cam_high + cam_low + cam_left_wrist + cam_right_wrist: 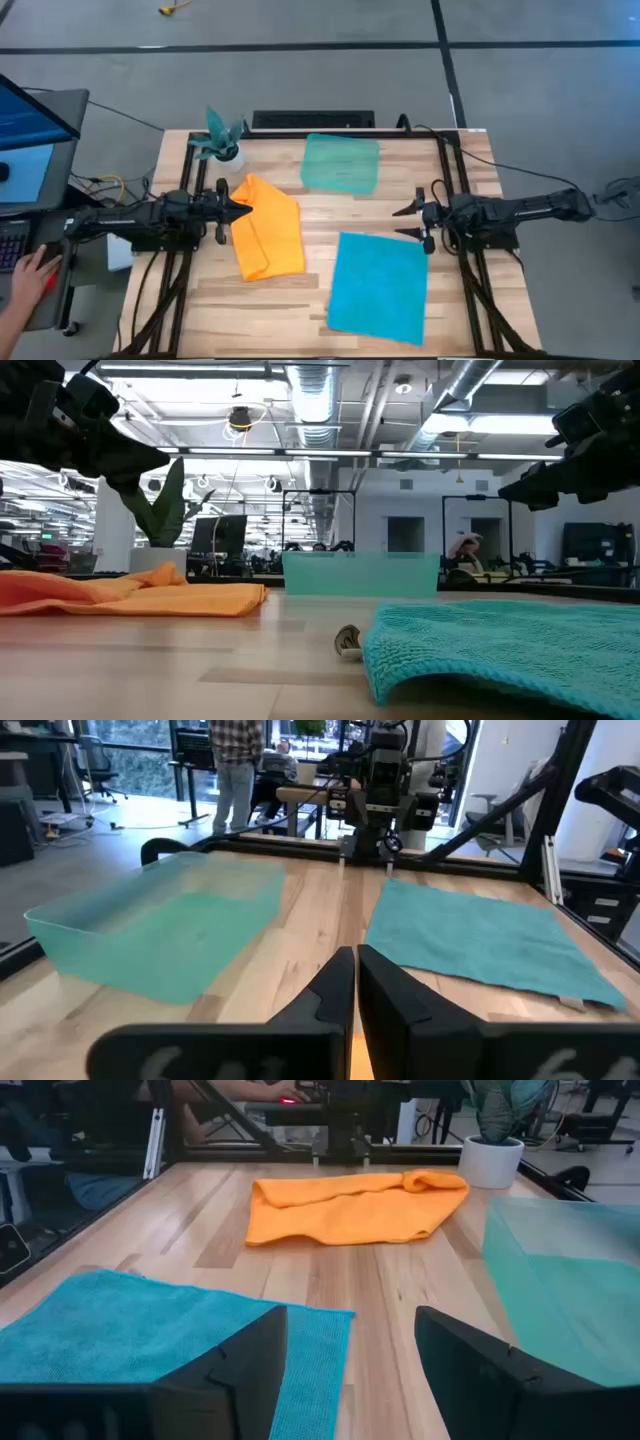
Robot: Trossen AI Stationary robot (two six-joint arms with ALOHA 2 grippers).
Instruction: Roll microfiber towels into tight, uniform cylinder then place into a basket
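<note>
The orange towel point(268, 228) lies loosely folded over itself on the table's left half. The turquoise towel point(380, 287) is spread flat at the near right. The teal basket point(341, 163) stands at the far middle. My left gripper point(245, 210) hovers shut over the orange towel's left edge, well above the table, as the low view shows it point(150, 460). My right gripper point(404, 222) is open and hangs in the air above the turquoise towel's far right corner, with nothing between its fingers point(350, 1320).
A white pot with a teal plant point(222, 140) stands at the far left corner, beside the orange towel point(350, 1205). A dark bar point(312, 120) lies along the far edge. A person's hand point(30, 270) rests by a screen point(30, 130) off the table's left.
</note>
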